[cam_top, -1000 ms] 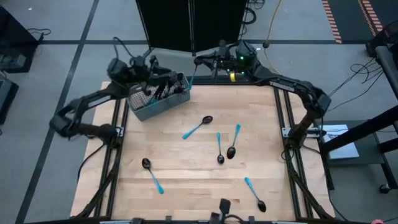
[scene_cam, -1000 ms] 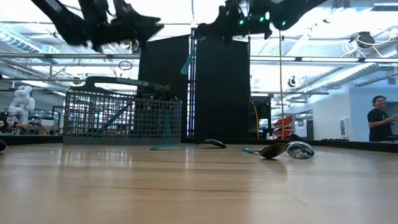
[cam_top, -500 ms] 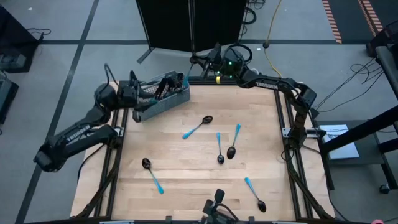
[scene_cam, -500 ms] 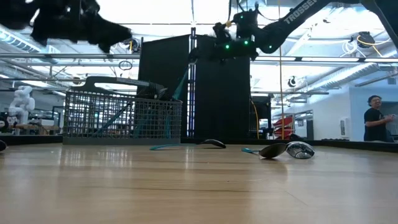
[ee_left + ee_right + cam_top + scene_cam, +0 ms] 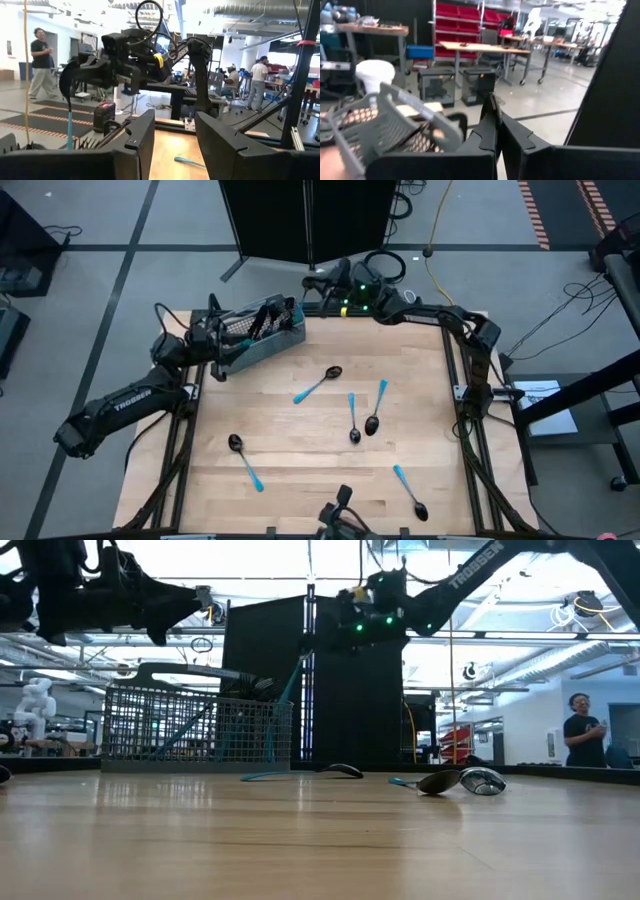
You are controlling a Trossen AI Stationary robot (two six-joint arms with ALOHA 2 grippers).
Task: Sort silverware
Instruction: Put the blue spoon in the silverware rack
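A grey wire-mesh basket (image 5: 262,346) stands at the table's far left corner with several blue-handled pieces upright in it. My right gripper (image 5: 314,280) is above the far edge, just right of the basket, shut on one blue-handled utensil (image 5: 291,680). My left gripper (image 5: 172,140) is open beside the basket's left end (image 5: 222,352) and touches nothing. Several spoons lie flat on the wood: one mid-table (image 5: 320,383), two side by side (image 5: 352,418) (image 5: 377,408), one near left (image 5: 245,460), one near right (image 5: 410,492). My right gripper pinches the utensil between its two fingers at the dark metal end (image 5: 67,86), coming level from the table's right. The utensil hangs below the fingers, slightly tilted. Its blue handle (image 5: 69,131) points down to the basket's right end (image 5: 280,730); whether it touches the basket I cannot tell.
A black cabinet (image 5: 305,215) stands just behind the far edge. Metal frame rails run along the table's left (image 5: 185,420) and right (image 5: 462,400) sides. People (image 5: 580,730) stand in the room beyond. Bare wood lies between the scattered spoons.
My left gripper has drawn back from over the basket toward the table's left edge and come lower. My right gripper has come down and slightly toward the basket, still shut on the utensil. The blue handle now reaches down to the basket's right end.
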